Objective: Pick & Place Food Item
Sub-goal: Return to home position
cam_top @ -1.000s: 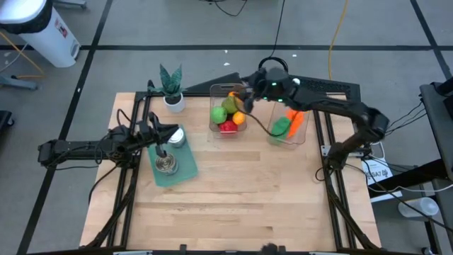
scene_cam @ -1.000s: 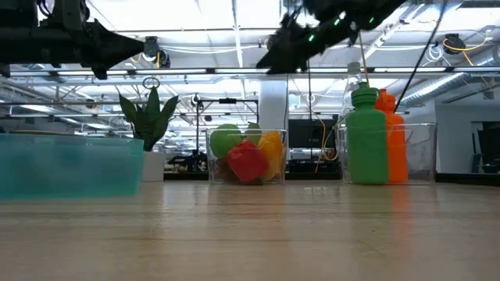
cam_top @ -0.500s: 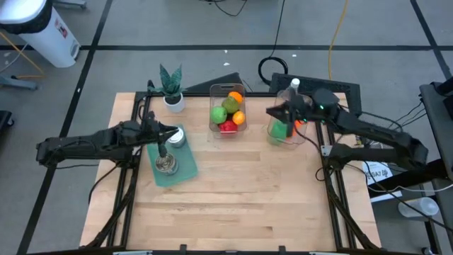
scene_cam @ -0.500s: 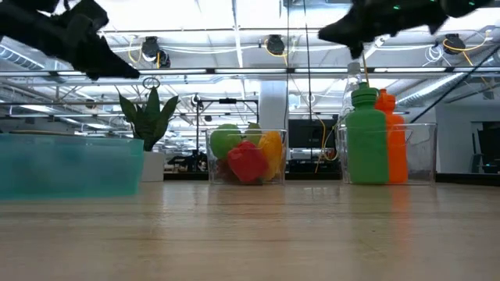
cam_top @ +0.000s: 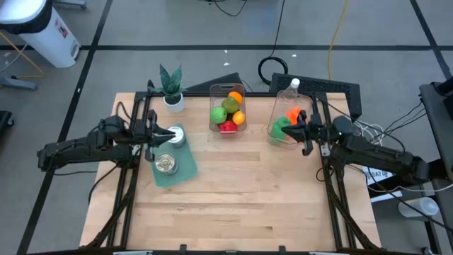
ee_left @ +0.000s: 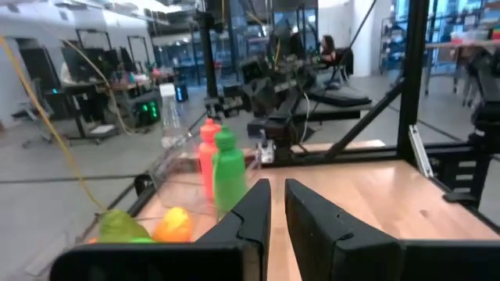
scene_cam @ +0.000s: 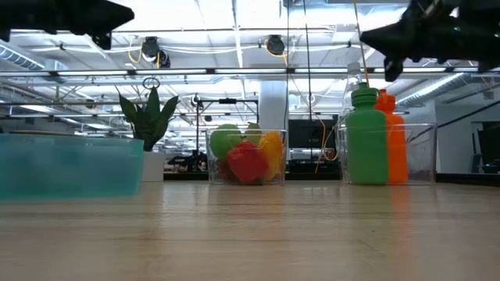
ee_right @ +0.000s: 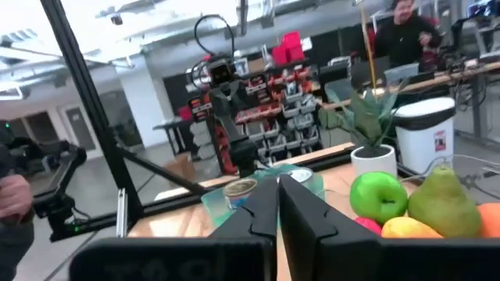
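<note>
Both arms have drawn back: your right gripper (cam_top: 293, 130), jaws closed on nothing, hangs beside the green bottle (scene_cam: 366, 140); your left gripper (cam_top: 171, 133), likewise closed and empty, hovers over the blue bin (scene_cam: 70, 168). Your pear (ee_right: 441, 204) lies in the left transparent bin (cam_top: 228, 86) against the apple (ee_right: 378, 197). It is probably light, smooth and slippery; pinch its belly, minding the walls.

table (cam_top: 233, 205) is finished in pale wood grain | bin (cam_top: 185, 172) is tinted teal | apple (cam_top: 219, 113) is coloured green, pear (cam_top: 230, 105) olive-green, orange (cam_top: 236, 96) orange | green bottle (cam_top: 280, 128) and orange bottle (cam_top: 295, 115) are each plainly coloured | plant (cam_top: 170, 76) is mottled green and is set in a white pot (cam_top: 175, 103)
</note>
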You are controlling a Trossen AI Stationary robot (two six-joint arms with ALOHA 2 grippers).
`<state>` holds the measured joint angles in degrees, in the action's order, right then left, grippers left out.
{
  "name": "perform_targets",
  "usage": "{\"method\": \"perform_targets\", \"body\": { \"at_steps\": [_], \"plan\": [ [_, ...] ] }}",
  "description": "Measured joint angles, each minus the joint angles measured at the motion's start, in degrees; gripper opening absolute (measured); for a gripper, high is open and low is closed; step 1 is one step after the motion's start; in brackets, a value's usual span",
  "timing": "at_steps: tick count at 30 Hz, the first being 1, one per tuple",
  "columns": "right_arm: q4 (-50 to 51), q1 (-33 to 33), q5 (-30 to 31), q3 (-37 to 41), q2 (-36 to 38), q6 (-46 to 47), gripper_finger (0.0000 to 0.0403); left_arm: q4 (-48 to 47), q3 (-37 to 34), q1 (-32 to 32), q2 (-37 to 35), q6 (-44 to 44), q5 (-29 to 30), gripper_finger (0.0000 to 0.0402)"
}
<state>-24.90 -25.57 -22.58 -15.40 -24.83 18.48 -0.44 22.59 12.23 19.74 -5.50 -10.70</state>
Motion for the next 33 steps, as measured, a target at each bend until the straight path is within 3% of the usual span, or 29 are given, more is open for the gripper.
{"method": "perform_targets", "body": {
  "at_steps": [6, 11, 16, 21, 25, 33],
  "plan": [
    [3.9, 0.4, 1.5, 3.8, 8.4, 0.3, 0.0001, -7.0, -0.4, -1.0, -6.4, -0.2, 3.5, 0.0051],
    [3.9, 0.2, 1.9, 7.1, 9.9, 0.1, 0.0001, -4.6, -5.0, -1.5, -9.6, -0.9, 3.4, 0.0051],
    [2.6, 0.0, 4.1, 9.9, 10.0, -0.1, 0.0001, 0.5, -11.4, -0.7, -9.7, -0.1, 0.0, 0.0051],
    [0.4, 0.0, 4.7, 11.6, 10.0, -0.5, 0.0001, -3.1, -11.9, 2.3, -10.3, 4.3, -0.7, 0.0051],
    [-0.7, 0.0, 4.7, 12.4, 10.0, -0.9, 0.0001, -3.7, -13.2, 2.9, -11.4, 3.4, -6.5, 0.0051],
    [-0.4, 0.0, 4.7, 12.7, 9.9, -0.6, 0.0001, 2.3, -19.9, 3.9, -12.4, 3.8, -8.1, 0.0051]
  ]
}}
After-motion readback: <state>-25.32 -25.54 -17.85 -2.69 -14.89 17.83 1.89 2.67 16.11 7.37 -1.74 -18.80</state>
